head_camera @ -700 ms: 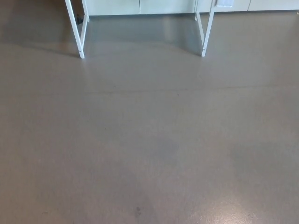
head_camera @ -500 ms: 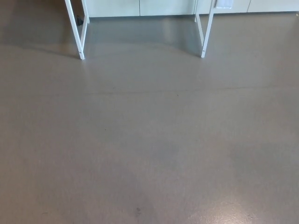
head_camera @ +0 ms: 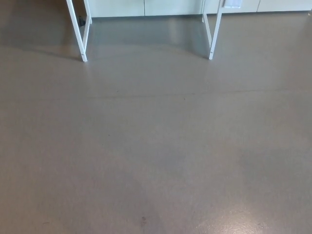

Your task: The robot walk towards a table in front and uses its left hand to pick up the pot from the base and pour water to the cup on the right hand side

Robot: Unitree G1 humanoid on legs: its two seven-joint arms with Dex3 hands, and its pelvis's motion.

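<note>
A bare grey-brown floor [head_camera: 156, 146] fills almost the whole head view, smooth and faintly glossy, with a pale glare patch at the lower right and a thin seam running across it in the upper half. At the top edge, two pairs of white table legs are seen: the left legs [head_camera: 79, 30] and the right legs [head_camera: 213, 29], well apart, with pale cabinet fronts [head_camera: 146, 7] behind them along the wall. The tabletop itself is cut off above the frame.

Neither hand of the robot is shown, so the state of the fingers cannot be told. The pot, its base and the cup are not shown either; they are presumably on the tabletop out of view. The task is judged to be in its walking stage, with nothing yet picked up.

Several risks can be foreseen. A drifting approach could bring the robot against a table leg, and the table could be jolted and water spilled. A slip is possible if the glossy floor is slick. If the halt is made too far off or too close, the left hand's reach to the pot would be awkward.

No brand, label or readable writing is found; a small pale panel [head_camera: 233, 4] at the top right is too cropped to be read.
</note>
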